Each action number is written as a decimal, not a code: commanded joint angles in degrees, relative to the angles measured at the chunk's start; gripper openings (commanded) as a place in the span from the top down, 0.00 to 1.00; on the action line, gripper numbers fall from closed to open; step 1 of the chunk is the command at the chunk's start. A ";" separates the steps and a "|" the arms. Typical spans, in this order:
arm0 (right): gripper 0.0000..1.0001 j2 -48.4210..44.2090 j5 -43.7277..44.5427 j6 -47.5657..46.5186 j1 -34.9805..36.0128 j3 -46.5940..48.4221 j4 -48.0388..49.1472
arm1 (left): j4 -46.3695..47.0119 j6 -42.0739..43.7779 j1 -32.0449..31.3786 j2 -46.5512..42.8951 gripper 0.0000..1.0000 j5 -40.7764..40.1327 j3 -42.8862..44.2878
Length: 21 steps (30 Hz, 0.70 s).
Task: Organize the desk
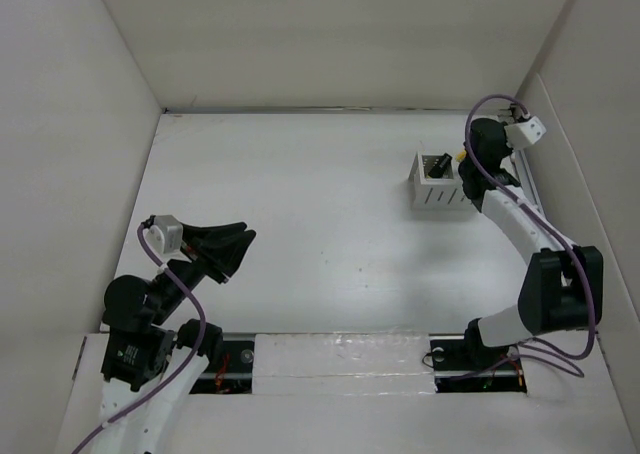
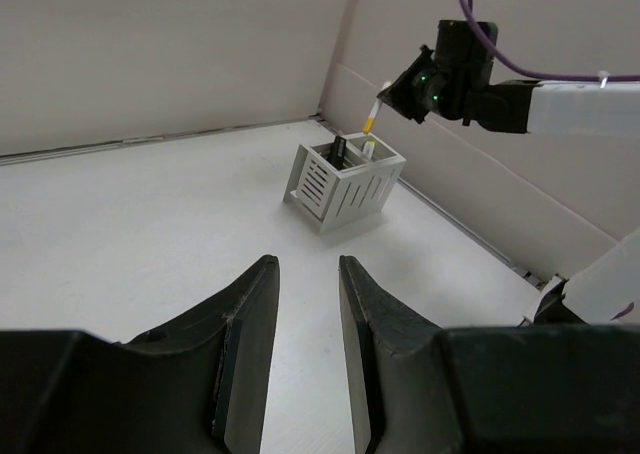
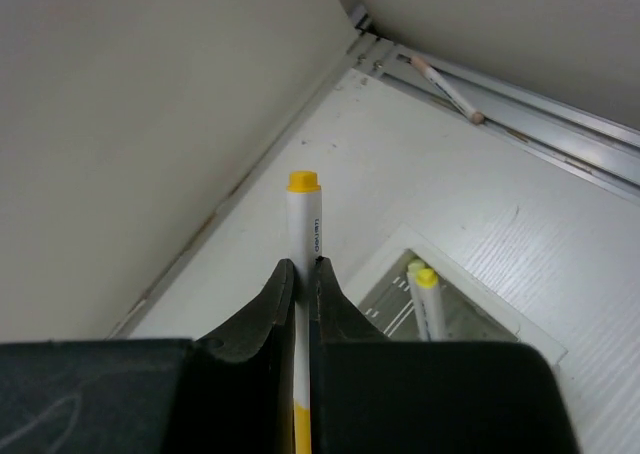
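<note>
Yellow-capped marker (image 3: 303,224), clamped in right tool (image 3: 303,270), may miss the holder (image 1: 440,197) if released off-centre; left tool (image 2: 306,269) apart.

A robotics lab rig, this was. White wall panels (image 1: 85,124) boxed in the desk (image 1: 300,214); purple cables (image 1: 488,99) trailed from two bolted arms (image 1: 515,219).

Bare desk (image 1: 300,224) spreads left of the pen holder (image 1: 440,189), between side walls (image 1: 60,124).
</note>
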 commanded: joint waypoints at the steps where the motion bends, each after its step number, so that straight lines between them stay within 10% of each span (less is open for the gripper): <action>1: 1.00 1.31 6.22 -0.59 -1.54 1.30 4.04 | 3.20 -0.29 0.24 -1.19 0.73 1.02 0.34; 21: 1.00 10.99 23.89 -5.87 2.12 2.27 -0.17 | 3.20 -0.29 0.24 -2.16 0.72 0.85 0.42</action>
